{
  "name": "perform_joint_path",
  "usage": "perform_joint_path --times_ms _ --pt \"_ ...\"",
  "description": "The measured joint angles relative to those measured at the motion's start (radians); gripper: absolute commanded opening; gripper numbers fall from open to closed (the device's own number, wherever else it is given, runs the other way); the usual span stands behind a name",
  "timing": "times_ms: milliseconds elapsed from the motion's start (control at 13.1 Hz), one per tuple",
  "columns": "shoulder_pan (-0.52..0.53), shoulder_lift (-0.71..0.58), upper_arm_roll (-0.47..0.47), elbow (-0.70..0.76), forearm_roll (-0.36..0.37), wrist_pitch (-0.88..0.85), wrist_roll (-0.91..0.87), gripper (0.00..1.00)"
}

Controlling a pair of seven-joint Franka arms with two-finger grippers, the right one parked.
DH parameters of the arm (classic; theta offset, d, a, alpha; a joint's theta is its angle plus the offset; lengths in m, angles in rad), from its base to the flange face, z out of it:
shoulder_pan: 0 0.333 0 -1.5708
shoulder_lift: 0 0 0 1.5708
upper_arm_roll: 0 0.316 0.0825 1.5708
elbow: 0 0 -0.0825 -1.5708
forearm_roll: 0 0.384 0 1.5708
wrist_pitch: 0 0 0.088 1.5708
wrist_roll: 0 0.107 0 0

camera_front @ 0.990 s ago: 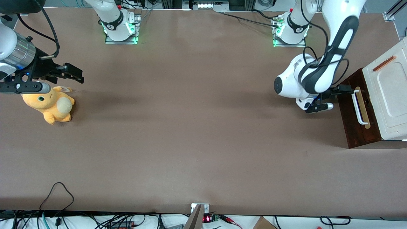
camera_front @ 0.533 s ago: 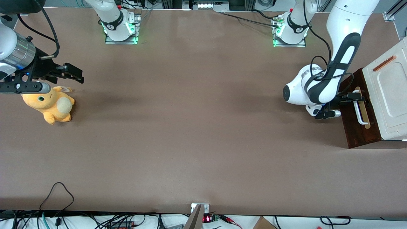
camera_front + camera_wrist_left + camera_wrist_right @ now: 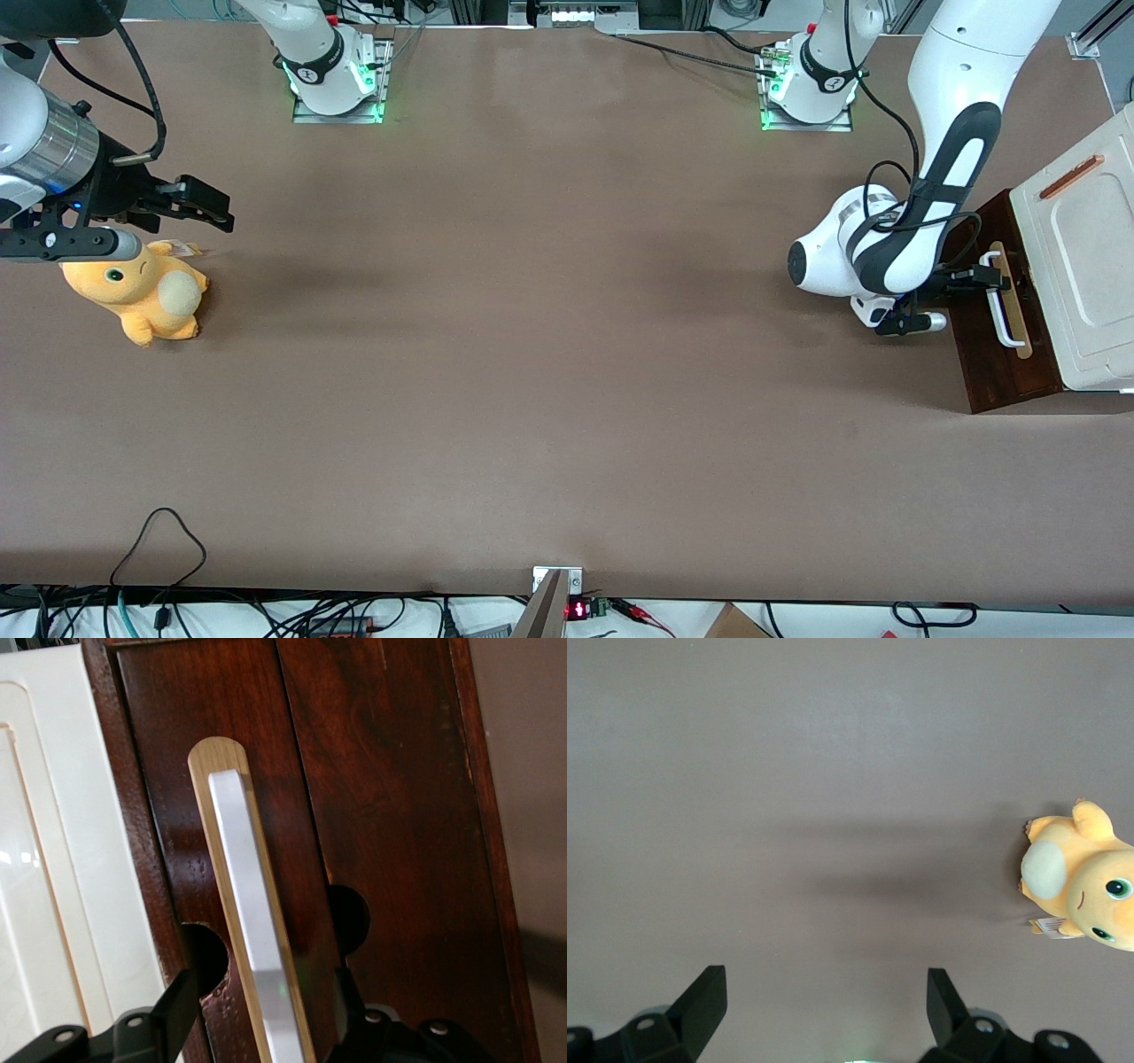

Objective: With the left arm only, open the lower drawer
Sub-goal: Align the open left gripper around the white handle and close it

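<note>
Brown table (image 3: 532,354); my gripper (image 3: 266,1014) spread wide astride the drawer (image 3: 988,346) handle (image 3: 252,939). Next: close, pull.

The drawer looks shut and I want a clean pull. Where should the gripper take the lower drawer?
On the white bar handle, approached square from the lower drawer front. The bar stands proud; the gripper already has open jaws straddling it.
</note>
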Motion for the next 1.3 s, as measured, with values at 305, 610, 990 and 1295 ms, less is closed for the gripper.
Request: perform_joint_path --times_ms 305,610,990,1295 --pt "0.0 0.001 0.02 0.001 0.008 0.019 0.0 0.51" --pt "0.0 0.001 0.022 0.001 0.008 0.024 0.0 0.43" --pt "0.0 0.005 0.037 0.001 0.013 0.042 0.0 0.43" --pt "0.0 0.012 0.04 0.002 0.022 0.043 0.0 0.18"
